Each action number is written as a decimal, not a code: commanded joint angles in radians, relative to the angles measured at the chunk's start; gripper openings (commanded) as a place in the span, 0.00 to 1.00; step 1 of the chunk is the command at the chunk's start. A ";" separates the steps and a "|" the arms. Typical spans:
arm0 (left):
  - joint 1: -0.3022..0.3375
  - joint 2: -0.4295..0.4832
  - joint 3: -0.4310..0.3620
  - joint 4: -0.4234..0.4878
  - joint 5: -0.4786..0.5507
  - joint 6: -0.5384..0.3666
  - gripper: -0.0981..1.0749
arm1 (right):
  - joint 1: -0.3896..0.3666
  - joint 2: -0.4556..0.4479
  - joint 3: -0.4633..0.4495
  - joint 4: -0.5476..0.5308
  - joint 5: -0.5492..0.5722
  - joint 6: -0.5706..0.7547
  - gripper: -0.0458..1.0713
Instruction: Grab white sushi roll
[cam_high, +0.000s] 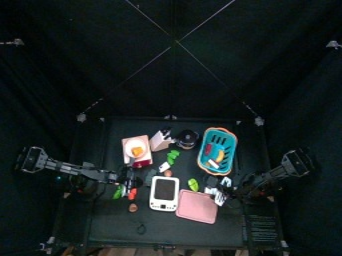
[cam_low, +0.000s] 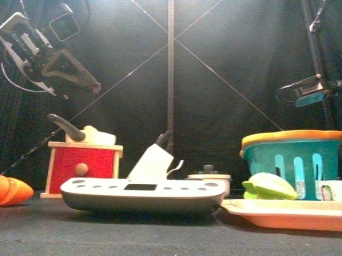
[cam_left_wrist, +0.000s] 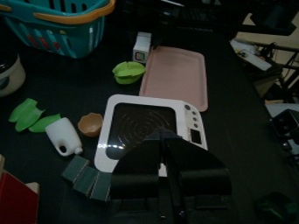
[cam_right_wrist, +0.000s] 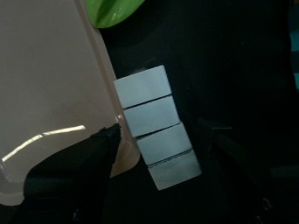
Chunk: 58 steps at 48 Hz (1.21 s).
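Note:
The white sushi roll (cam_right_wrist: 153, 127) is a strip of several white segments lying on the black table beside the pink tray (cam_right_wrist: 47, 96). My right gripper (cam_right_wrist: 167, 164) is open, with one jaw on each side of the roll's near end and not closed on it. In the left wrist view the roll (cam_left_wrist: 142, 45) lies past the far corner of the pink tray (cam_left_wrist: 176, 74). In the top view it is a small white patch (cam_high: 221, 184) at my right gripper (cam_high: 230, 186). My left gripper (cam_left_wrist: 172, 179) is shut and empty above the white toy stove.
A teal basket with an orange rim (cam_high: 218, 150) stands at the back right, and a red and white box (cam_high: 136, 150) at the back left. Green toy vegetables (cam_left_wrist: 128, 70) lie beside the tray. A small white bottle (cam_left_wrist: 66, 137) lies behind the toy stove.

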 joint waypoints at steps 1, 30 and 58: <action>0.002 -0.002 -0.011 -0.002 -0.009 0.000 0.41 | -0.003 -0.008 -0.006 -0.005 -0.005 -0.002 0.85; 0.005 -0.002 -0.008 -0.025 -0.008 0.000 0.41 | -0.017 -0.063 -0.095 -0.020 0.140 -0.003 0.58; 0.005 -0.002 -0.003 -0.026 -0.009 0.000 0.41 | -0.049 -0.080 -0.138 -0.044 0.149 0.009 0.58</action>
